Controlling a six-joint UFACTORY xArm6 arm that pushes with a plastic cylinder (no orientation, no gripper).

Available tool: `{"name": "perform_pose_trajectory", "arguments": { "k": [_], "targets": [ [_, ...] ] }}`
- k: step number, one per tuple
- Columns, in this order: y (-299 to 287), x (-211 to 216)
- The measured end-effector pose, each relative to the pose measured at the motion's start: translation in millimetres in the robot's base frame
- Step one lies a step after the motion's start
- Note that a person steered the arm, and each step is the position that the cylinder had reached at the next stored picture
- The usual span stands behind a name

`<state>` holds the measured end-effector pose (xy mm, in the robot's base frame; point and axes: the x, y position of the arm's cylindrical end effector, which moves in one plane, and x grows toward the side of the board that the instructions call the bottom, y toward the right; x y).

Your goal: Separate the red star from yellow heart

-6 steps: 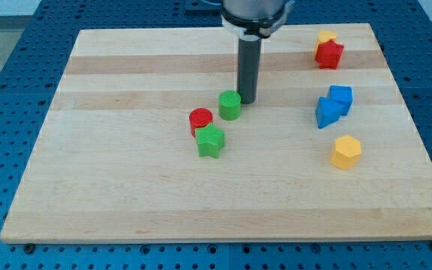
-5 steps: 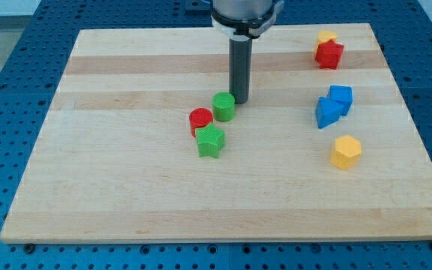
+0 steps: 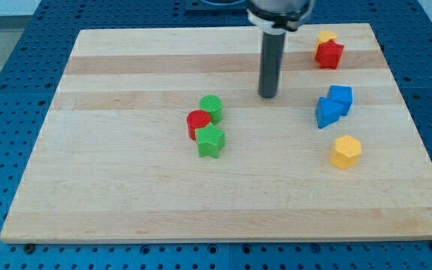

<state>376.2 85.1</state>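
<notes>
The red star point(image 3: 329, 54) sits near the view's top right of the wooden board, touching the yellow heart point(image 3: 326, 37) just above it. My tip point(image 3: 267, 95) rests on the board to the lower left of both, well apart from them, and left of the blue blocks. It touches no block.
Two blue blocks point(image 3: 333, 105) sit together right of my tip. A yellow hexagon point(image 3: 345, 151) lies below them. A green cylinder point(image 3: 211, 108), a red cylinder point(image 3: 198, 123) and a green star point(image 3: 211, 141) cluster left of my tip. The board's top edge point(image 3: 201, 31) is near.
My tip pushed the green cylinder left against the red cylinder, then moved right and slightly up, away from the cluster. The red star and yellow heart have not moved.
</notes>
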Motion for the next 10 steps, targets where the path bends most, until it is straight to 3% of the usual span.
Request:
{"name": "perform_pose_trajectory", "arguments": {
  "k": [2,4,5,6,7,9,10],
  "targets": [
    [54,-34],
    [145,-56],
    [157,-80],
    [156,-104],
    [119,-103],
    [15,-47],
    [23,-51]
  ]
}}
